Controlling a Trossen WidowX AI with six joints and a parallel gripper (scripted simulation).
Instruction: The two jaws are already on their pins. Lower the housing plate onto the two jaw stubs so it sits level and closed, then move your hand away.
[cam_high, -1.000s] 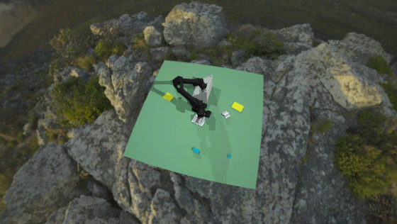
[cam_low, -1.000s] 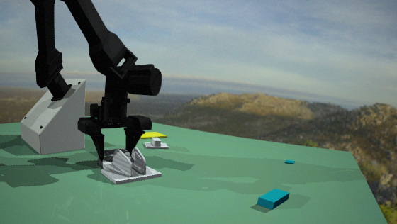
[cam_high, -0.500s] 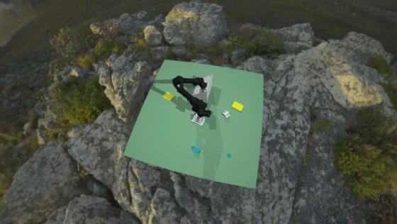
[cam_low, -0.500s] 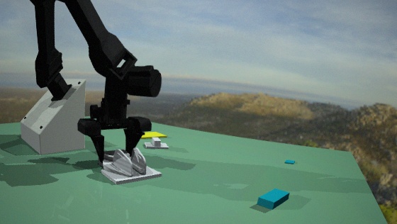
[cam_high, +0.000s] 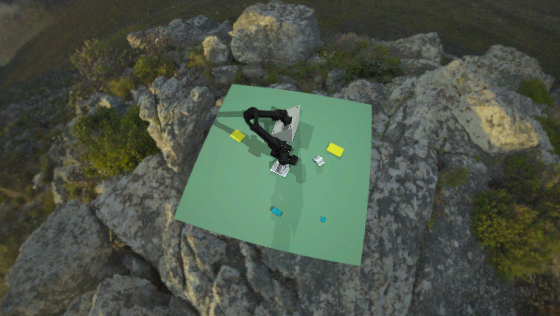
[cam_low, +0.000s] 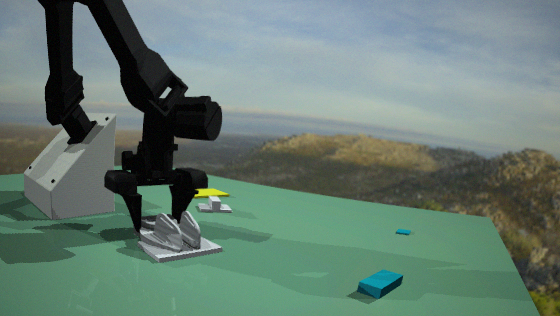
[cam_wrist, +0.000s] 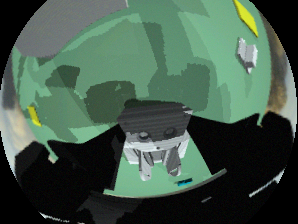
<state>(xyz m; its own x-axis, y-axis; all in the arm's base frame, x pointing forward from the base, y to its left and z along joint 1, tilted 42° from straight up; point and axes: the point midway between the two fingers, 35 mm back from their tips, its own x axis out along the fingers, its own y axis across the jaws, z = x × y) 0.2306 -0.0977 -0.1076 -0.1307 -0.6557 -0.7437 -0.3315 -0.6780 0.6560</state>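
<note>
We're holding 1 housing plate (cam_wrist: 159, 120) in 1 claw (cam_low: 159, 225) (cam_wrist: 154, 120), fingers mostly open, 2 upright jaws (cam_low: 179, 234) (cam_wrist: 159, 162) w/ us, 2 blue blocks (cam_high: 276, 211) (cam_low: 381, 283) nr desk (cam_high: 240, 200) (cam_low: 310, 250) (cam_wrist: 145, 55) edge

Dark-topped housing plate (cam_wrist: 156, 119) behind upright grey jaws (cam_low: 181, 233) (cam_wrist: 159, 162)

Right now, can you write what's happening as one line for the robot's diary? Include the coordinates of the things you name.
gripper (cam_high: 281, 162) (cam_low: 160, 226) (cam_wrist: 154, 120): shut on housing plate (cam_wrist: 156, 116) | plate: low, at the two jaws (cam_low: 169, 233) (cam_wrist: 172, 161) | release: not yet

My top view looks steeply down from high over the green mat (cam_high: 240, 190) (cam_low: 300, 250) (cam_wrist: 55, 107); exterior looks across it from low and nearer. The wrist view looks closely past my fingers at the same grey assembly (cam_high: 280, 171) (cam_low: 170, 253) (cam_wrist: 145, 172).
</note>
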